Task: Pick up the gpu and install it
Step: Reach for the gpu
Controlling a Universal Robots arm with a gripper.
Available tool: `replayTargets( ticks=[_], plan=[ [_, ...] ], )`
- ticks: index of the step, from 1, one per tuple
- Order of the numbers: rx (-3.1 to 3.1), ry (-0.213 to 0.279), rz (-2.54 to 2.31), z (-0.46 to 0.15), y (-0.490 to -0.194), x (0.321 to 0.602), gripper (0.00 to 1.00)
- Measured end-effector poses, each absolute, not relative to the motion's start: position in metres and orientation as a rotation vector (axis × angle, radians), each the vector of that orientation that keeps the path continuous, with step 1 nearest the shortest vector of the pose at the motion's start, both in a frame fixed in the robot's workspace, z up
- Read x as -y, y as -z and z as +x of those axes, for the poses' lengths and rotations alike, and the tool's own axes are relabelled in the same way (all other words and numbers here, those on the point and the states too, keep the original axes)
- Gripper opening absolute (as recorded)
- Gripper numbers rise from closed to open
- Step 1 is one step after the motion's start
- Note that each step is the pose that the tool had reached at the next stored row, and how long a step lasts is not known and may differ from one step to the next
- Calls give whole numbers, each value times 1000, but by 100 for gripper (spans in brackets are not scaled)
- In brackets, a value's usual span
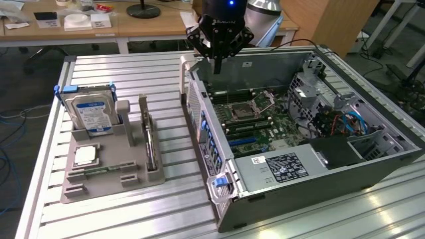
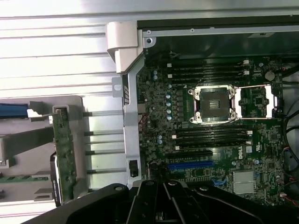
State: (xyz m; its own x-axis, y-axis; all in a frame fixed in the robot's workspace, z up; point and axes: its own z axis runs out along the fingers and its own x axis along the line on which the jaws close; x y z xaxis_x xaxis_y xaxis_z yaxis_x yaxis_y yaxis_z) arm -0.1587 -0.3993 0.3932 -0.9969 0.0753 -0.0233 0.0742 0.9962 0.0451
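The gpu (image 1: 149,141) is a thin card standing on edge in a slot of the grey holder (image 1: 109,172), at the exterior view's left. It is seen edge-on as a green board (image 2: 63,154) in the wrist view. My gripper (image 1: 217,69) hangs shut with nothing in it, over the far left corner of the open computer case (image 1: 319,189). It is well apart from the card. In the wrist view the gripper (image 2: 163,186) points down near the motherboard (image 2: 210,116) and its blue slot (image 2: 189,164).
A hard drive with a blue-white label (image 1: 93,113) stands upright in the holder's back. A small square processor chip (image 1: 86,155) lies flat in front of it. The case's wall (image 1: 199,124) stands between holder and motherboard. Desks with clutter (image 1: 79,22) lie behind the slatted metal table (image 1: 133,209).
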Motion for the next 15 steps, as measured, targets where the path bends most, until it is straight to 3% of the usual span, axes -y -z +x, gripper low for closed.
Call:
replayTargets(
  ticks=[15],
  plan=[
    [-3114,-69,117,-167,-393,400,11]
  ],
)
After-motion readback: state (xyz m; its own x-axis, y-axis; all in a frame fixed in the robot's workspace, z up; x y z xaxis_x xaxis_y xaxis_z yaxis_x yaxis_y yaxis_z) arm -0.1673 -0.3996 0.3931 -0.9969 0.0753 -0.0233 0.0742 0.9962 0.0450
